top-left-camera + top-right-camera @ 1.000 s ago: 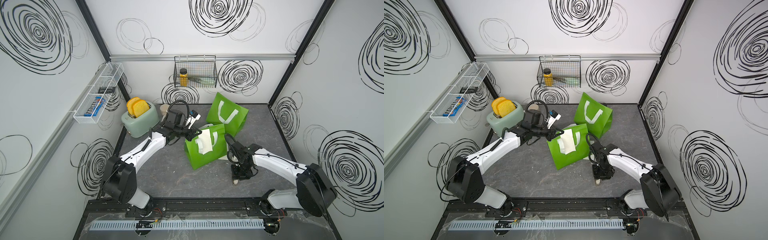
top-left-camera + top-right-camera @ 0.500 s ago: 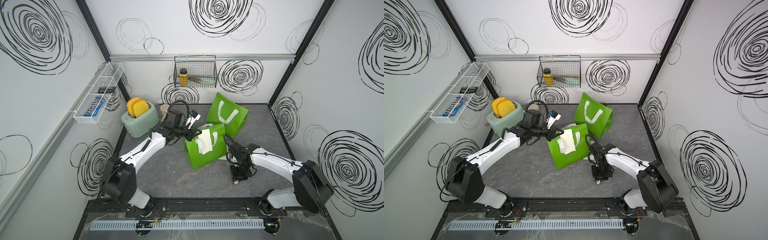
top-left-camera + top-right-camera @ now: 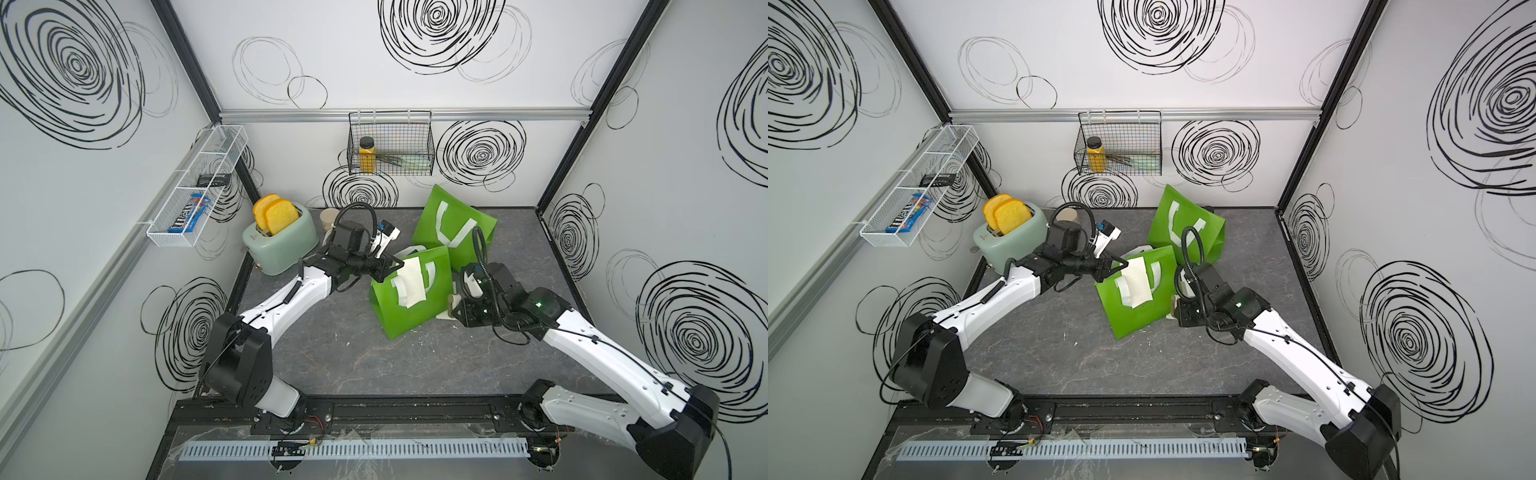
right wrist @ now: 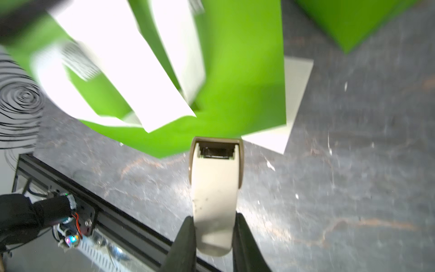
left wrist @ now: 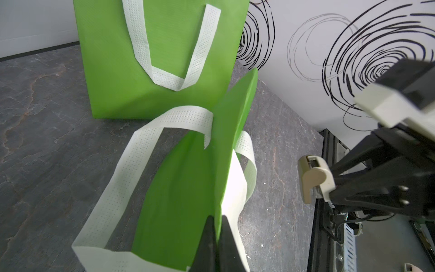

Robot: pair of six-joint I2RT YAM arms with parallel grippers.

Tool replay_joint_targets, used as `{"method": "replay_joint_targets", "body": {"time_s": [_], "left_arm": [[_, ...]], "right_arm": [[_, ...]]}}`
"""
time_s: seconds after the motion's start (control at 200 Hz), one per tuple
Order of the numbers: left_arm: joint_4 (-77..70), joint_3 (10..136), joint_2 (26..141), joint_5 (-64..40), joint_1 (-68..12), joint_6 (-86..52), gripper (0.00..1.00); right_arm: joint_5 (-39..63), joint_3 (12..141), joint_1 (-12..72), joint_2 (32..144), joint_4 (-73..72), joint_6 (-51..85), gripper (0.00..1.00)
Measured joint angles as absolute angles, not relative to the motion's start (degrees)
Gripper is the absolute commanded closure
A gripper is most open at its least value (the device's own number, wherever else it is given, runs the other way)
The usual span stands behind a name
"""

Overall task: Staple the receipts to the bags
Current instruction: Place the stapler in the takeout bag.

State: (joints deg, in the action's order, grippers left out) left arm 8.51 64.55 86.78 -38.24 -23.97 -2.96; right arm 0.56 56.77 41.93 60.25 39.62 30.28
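On wall rack (image 3: 170, 240), m&m's pack (image 3: 189, 212), left fingers (image 5: 207, 247) pinched shut on bag (image 5: 176, 200), right fingers (image 4: 186, 247) clamping stapler (image 4: 215, 188)

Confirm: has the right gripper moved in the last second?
Yes. The right gripper, shut on the stapler, moved away from the black front rail, toward the near green bag.

Blue candy packet (image 3: 185, 215) reads "m&m's" (faintly); receipt (image 3: 411, 281) print illegible.

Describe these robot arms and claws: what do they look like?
The left arm and right arm have white shells, chunky black joints and black cables looping at the wrists; a green light marks the right. The left gripper and right gripper have two tapered black fingers each.
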Motion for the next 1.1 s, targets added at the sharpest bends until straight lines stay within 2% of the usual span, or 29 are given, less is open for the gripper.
{"method": "replay_joint_targets", "body": {"time_s": [0.24,0.445,0.721,1.101], "left_arm": [[7.3,63.8,86.5,-38.1,-24.4,-4.2,1.00],[7.3,63.7,86.2,-38.0,-24.4,-4.4,1.00],[7.3,63.4,85.7,-38.0,-24.5,-4.8,1.00],[7.2,63.4,85.5,-38.0,-24.8,-5.0,1.00]], "right_arm": [[-13.6,57.5,51.0,62.0,21.5,22.1,0.83],[-20.0,56.3,52.7,64.0,6.8,15.2,0.84],[-21.5,55.6,51.9,69.9,-2.5,11.3,0.84],[-18.7,55.4,49.5,74.4,-6.1,10.9,0.84]]}}
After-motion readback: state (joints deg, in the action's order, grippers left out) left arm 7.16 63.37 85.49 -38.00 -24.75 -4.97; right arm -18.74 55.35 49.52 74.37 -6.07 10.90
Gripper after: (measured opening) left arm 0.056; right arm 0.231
